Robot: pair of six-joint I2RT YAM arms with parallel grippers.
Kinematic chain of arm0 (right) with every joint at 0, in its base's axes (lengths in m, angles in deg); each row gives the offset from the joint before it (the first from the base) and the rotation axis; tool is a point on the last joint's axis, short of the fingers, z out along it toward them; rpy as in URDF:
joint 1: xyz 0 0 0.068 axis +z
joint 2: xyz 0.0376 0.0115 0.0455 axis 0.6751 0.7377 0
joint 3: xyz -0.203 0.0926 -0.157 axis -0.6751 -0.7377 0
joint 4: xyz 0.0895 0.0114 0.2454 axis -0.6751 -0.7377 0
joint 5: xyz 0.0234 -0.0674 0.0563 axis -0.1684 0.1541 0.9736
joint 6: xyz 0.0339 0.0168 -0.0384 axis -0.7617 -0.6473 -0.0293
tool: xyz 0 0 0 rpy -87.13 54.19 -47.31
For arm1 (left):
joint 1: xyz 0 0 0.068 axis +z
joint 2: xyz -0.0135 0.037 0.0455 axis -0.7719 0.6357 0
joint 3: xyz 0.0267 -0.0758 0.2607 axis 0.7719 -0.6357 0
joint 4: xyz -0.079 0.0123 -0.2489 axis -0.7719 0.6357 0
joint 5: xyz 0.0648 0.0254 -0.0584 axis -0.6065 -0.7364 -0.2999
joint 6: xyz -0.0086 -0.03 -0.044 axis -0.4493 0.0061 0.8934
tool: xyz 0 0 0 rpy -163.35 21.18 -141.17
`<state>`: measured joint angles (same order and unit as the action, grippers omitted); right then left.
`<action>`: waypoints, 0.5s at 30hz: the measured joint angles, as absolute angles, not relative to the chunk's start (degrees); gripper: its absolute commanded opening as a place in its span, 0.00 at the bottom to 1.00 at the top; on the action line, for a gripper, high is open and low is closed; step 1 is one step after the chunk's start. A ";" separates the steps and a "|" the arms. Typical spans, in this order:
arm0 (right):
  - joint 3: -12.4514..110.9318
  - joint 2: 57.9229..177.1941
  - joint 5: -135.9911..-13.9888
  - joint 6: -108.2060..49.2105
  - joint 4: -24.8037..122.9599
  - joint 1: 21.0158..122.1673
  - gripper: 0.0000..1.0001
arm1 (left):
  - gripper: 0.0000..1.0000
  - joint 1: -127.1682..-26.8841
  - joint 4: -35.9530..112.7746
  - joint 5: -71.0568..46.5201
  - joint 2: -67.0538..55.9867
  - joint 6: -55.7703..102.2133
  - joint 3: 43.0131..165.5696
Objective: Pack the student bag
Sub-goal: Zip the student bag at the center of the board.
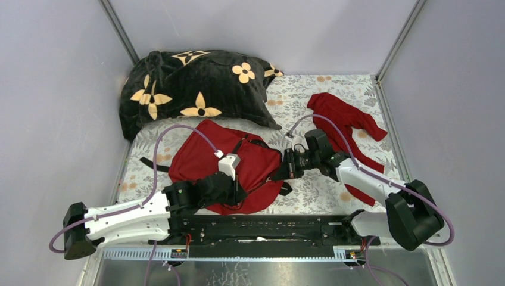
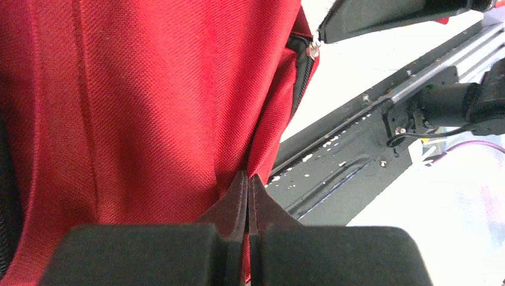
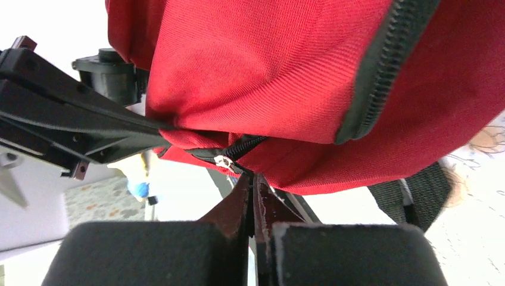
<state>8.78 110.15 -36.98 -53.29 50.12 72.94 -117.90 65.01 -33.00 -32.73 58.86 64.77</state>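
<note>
With the student bag [image 1: 199, 158] lying mid-table before the blanket [image 1: 196, 89], anchor its fabric with the left gripper [image 2: 247, 179] pinched shut while the right gripper [image 3: 252, 177], fingers pressed together on the zipper pull [image 3: 225, 161], draws along the track.

Black flowered blanket [image 1: 196, 83]; limp red garment [image 1: 344, 117].

Dark-red student bag [image 1: 199, 159]; black, orange-flowered blanket [image 1: 178, 83]

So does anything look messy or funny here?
A bit. The red garment lies crumpled at the far right, one part running under the right arm. The flowered blanket is bunched in the far left corner. The student bag is rumpled, pinched by the left gripper and right gripper.
</note>
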 measured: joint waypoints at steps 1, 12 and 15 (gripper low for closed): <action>10.18 109.64 -38.86 -52.14 47.74 73.14 0.00 | 0.00 -117.90 64.55 -32.54 -32.78 58.86 64.74; 16.19 111.11 -47.41 -48.29 36.61 74.74 0.00 | 0.00 -117.27 60.35 -28.17 -34.70 58.62 63.52; 16.02 111.79 -45.22 -48.18 36.99 74.74 0.00 | 0.00 -117.25 61.25 -28.15 -35.60 58.38 63.50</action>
<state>16.02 111.79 -45.22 -48.18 36.99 74.74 -117.25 61.25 -28.15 -35.60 58.38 63.50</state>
